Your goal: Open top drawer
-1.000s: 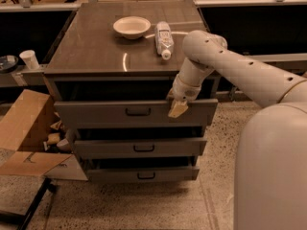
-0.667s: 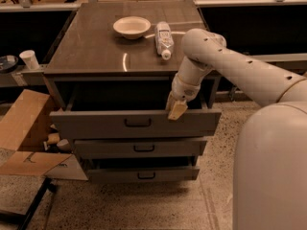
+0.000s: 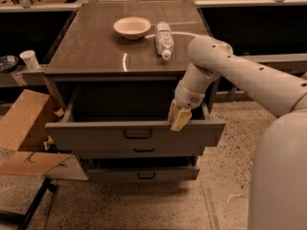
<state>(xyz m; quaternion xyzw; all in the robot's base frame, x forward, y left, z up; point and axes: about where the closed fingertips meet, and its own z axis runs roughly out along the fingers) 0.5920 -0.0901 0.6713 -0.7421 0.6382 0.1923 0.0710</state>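
Observation:
The top drawer (image 3: 96, 134) is a wide grey drawer with a tall front panel and a small black bar handle (image 3: 137, 134) at its centre. It stands pulled well out of the cabinet, and its dark inside shows. My gripper (image 3: 177, 119) hangs over the top edge of the drawer front, right of the handle, with its tan fingers (image 3: 181, 120) hooked on the rim. Two shallower drawers (image 3: 144, 174) sit partly open below.
On the cabinet top (image 3: 96, 47) stand a white bowl (image 3: 132, 27) and a lying plastic bottle (image 3: 163, 39). Open cardboard boxes (image 3: 24, 128) sit on the floor at the left. A white cup (image 3: 30, 59) stands on a shelf at the far left.
The top drawer has slid further out toward the camera, and my gripper has moved with its front edge.

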